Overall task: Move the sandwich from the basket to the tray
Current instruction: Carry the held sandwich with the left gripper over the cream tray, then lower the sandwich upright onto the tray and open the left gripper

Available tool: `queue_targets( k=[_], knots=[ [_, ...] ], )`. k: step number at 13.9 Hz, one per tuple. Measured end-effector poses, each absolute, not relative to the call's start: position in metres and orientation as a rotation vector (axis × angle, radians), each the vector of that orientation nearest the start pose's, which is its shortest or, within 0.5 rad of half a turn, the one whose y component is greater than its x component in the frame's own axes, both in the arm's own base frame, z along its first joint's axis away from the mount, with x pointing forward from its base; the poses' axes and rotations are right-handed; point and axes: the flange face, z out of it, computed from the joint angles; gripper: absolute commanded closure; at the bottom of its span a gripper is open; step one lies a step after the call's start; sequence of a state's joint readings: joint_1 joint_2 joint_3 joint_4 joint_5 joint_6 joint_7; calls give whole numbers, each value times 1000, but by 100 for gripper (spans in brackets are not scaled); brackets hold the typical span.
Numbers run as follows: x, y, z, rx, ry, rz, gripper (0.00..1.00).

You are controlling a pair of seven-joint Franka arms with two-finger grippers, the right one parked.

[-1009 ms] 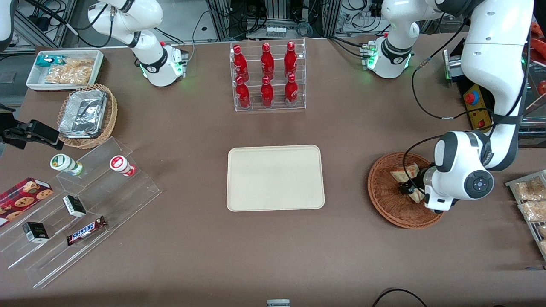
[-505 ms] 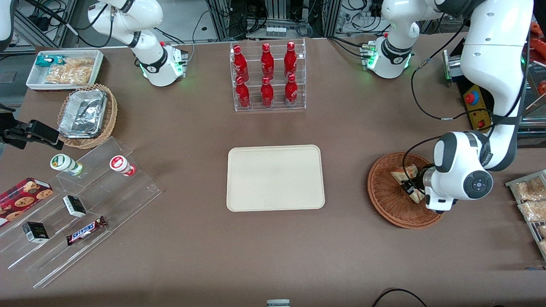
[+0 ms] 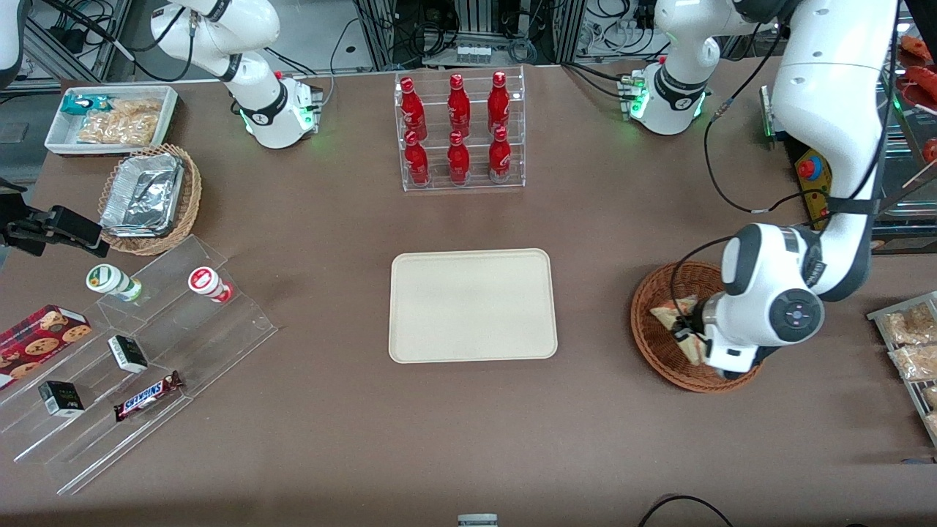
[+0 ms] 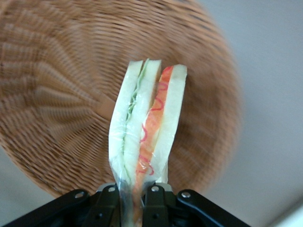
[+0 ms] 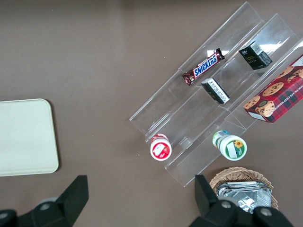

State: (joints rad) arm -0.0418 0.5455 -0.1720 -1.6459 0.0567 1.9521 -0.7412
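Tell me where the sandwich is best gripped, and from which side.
Across its flat bread faces at one end, coming from above. The gripper is shut on the sandwich that way now, pads on the outer slices, wedge hanging over the basket.

L arm bent low, pincer [image 4: 132, 201] clamped shut, wrist angled down

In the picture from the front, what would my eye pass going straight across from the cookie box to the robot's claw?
Red cookie box → clear acrylic stepped shelf → flat cream-beige rectangular tray → round reddish-brown wicker basket → triangular white-bread sandwich, pinched in the shut claw and lifted above the basket.
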Motion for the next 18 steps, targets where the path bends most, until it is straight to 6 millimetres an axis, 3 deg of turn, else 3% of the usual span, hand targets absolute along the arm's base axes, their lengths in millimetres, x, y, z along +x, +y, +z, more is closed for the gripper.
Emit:
queue_targets(
  k=[2, 4, 7, 11, 14, 16, 17, 18],
  knots=[
    [633, -197, 296, -2988, -617, 320, 81],
    [612, -270, 293, -3008, -463, 310, 81],
    [579, -348, 280, -3024, -299, 327, 79],
    [542, -444, 269, -3042, -260, 312, 79],
    [527, -492, 247, -3048, -261, 306, 78],
    [526, -504, 230, -3048, -249, 317, 76],
    [525, -508, 222, -3046, -244, 323, 71],
    [525, -512, 219, -3049, -241, 323, 50]
  ],
)
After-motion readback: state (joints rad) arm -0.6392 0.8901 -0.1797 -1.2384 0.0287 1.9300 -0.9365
